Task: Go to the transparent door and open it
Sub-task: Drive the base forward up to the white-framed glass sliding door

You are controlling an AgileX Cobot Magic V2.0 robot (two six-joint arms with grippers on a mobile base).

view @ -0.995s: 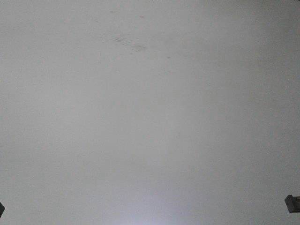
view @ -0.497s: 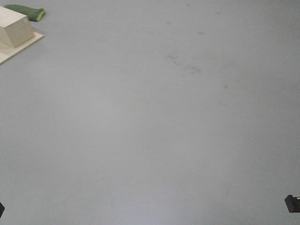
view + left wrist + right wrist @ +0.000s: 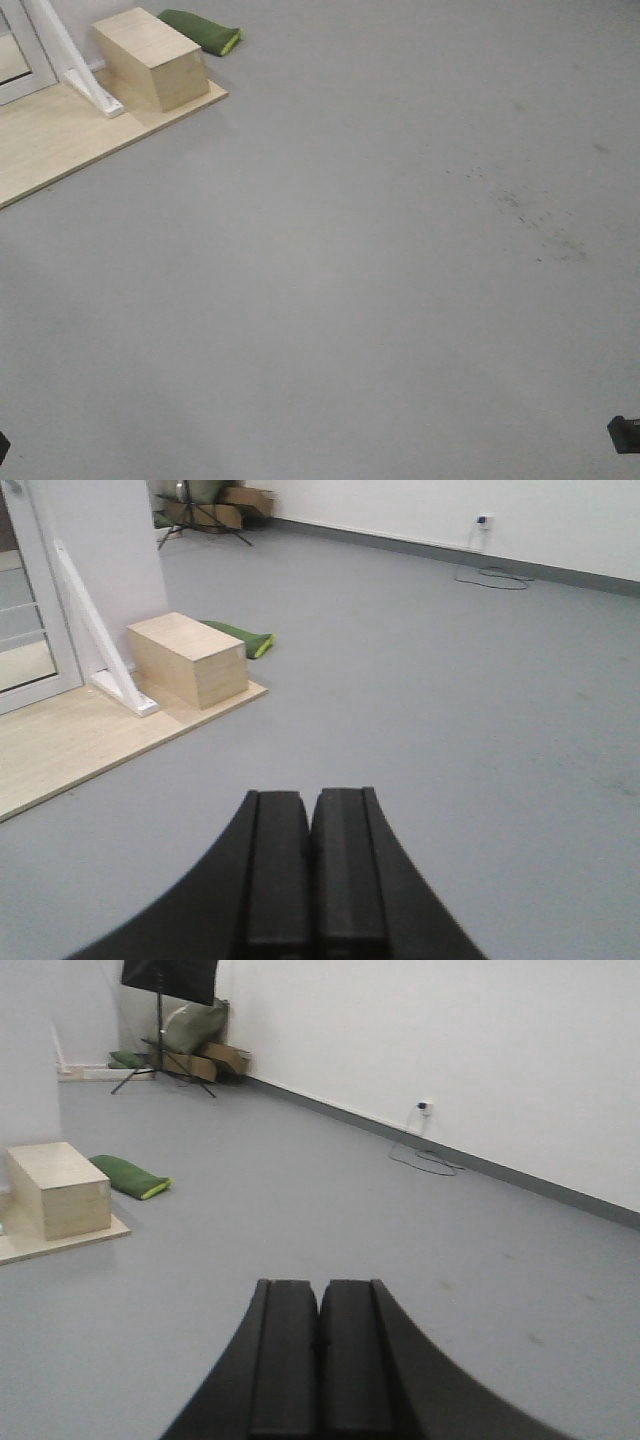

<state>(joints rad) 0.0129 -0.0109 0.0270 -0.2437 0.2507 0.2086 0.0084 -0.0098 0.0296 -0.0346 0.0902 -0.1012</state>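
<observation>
The left tool (image 3: 311, 815), a pair of black moulded fingers, was pressed shut with nothing between them, and the right tool (image 3: 320, 1305) was closed the same way, pads together and empty. Both hung low over a plain grey floor (image 3: 380, 300), which filled nearly all of the front view and carried a patch of faint dark scuffs towards its right side.

Beyond the left tool a pale wooden platform board (image 3: 70, 740) lay flat on the floor. On its far corner stood a light wooden box (image 3: 190, 660), and just behind the box lay a green soft pouch with a yellow-green edge (image 3: 240, 637), on the floor itself. A slanted white brace (image 3: 95, 630) propped a white upright panel (image 3: 110, 550) beside the box.

The transparent door (image 3: 50, 610) showed only as a sliver at the far left edge of the left wrist view: a glossy white stile, clear glass and thin white bars (whether the grey shape at its very top was the handle I could not tell). It stood well apart from both tools.

Farther back ran a white wall (image 3: 450, 1050) with a dark skirting, a socket and trailing cable (image 3: 425, 1110), and a black tripod stand (image 3: 160, 1020) near some cardboard boxes.
</observation>
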